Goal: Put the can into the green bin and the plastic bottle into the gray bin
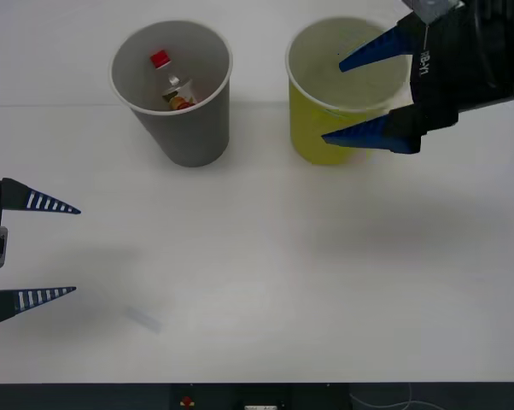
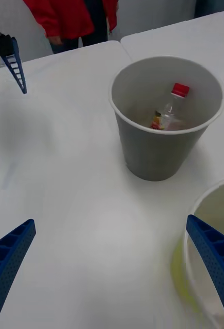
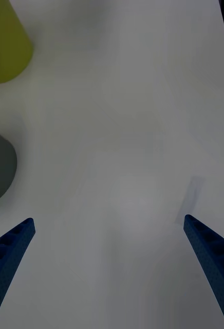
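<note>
Nearest you, your left gripper (image 1: 76, 251) hangs low over the bare white bench (image 1: 265, 282) at its left edge, its fingers (image 1: 43, 203) spread wide with nothing between them; a faint pale smudge (image 1: 143, 319) lies on the bench just off the lower fingertip; both bins stand well beyond these fingers, across open bench.

Farther out, the gray bin (image 1: 173, 90) stands upright, and the plastic bottle (image 1: 173, 85) lies tilted inside it, red cap uppermost, resting against the inner wall; you see it well from the right wrist (image 2: 169, 110), ahead of the right fingers (image 2: 215, 262).

Just beside the gray bin, apart from it, stands the green bin (image 1: 338, 98); your right gripper (image 1: 331, 101) hovers at it, fingers wide apart and holding nothing; one fingertip sits over the bin's mouth, the other over its outer wall near the rim; you cannot tell what lies inside the green bin.
</note>
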